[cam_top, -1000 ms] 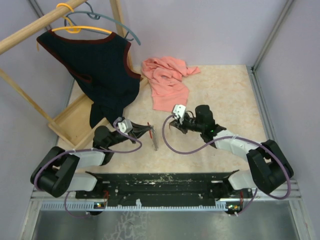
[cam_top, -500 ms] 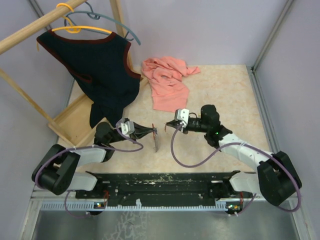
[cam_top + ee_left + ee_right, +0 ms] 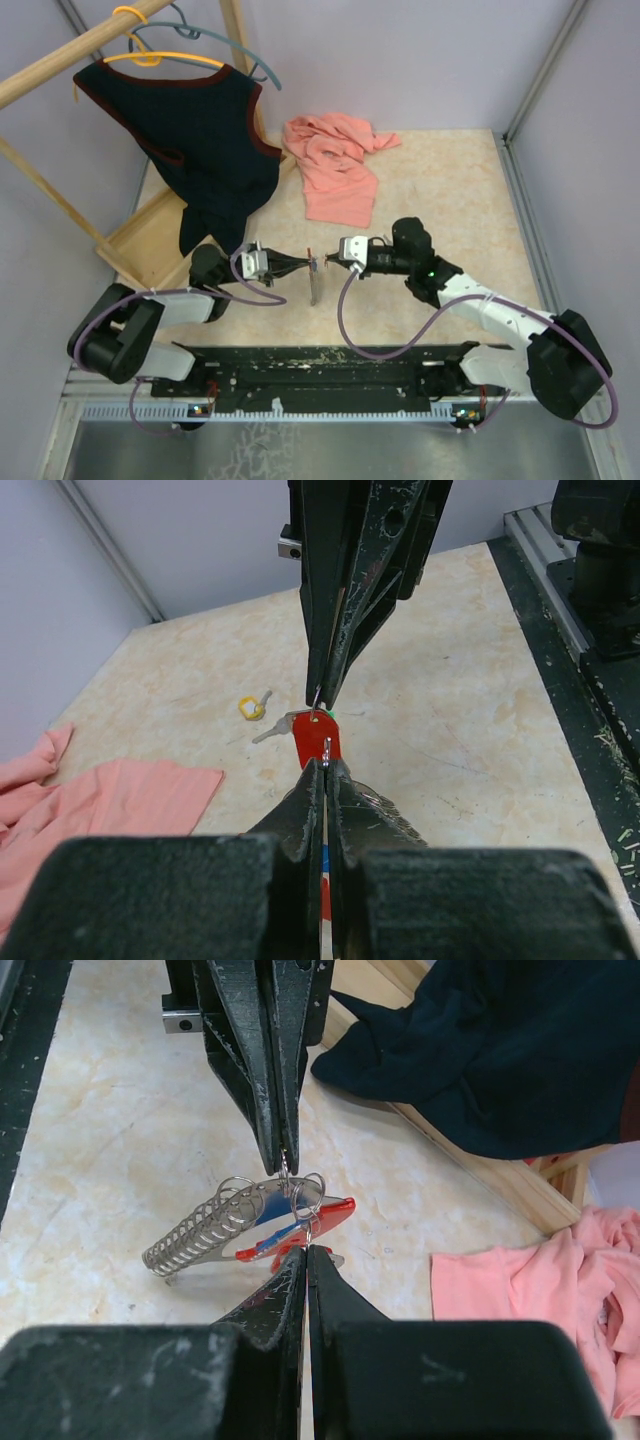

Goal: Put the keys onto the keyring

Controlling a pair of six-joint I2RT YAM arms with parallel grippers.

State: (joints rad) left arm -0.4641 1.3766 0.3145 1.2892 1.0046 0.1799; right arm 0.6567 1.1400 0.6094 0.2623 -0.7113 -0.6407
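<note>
One pale marbled desk [image 3: 450,190] carries the whole scene, and the keyring [image 3: 313,283], held up over its near middle, serves as the marker. Far to the left of the keyring and behind it stands a wooden rack [image 3: 140,240], with a black vest [image 3: 200,140] draped from a hanger on its rail. Straight behind the keyring a pink cloth [image 3: 335,165] lies crumpled on the desk. Left of the keyring the left hand [image 3: 306,264] points level toward it, clenched and gripping the keyring near its top, so that the grey coiled side and the red side dangle below the fingertips. Right of the keyring the right hand [image 3: 324,262] points back, tip to tip with the left one, also clenched. A red key head [image 3: 322,716] sits at its tips, though what it pinches cannot be told. One pale yellow key [image 3: 250,707] lies flat on the desk apart from the keyring, on the pink cloth's side, with a silver key blade [image 3: 268,732] just beside it.
</note>
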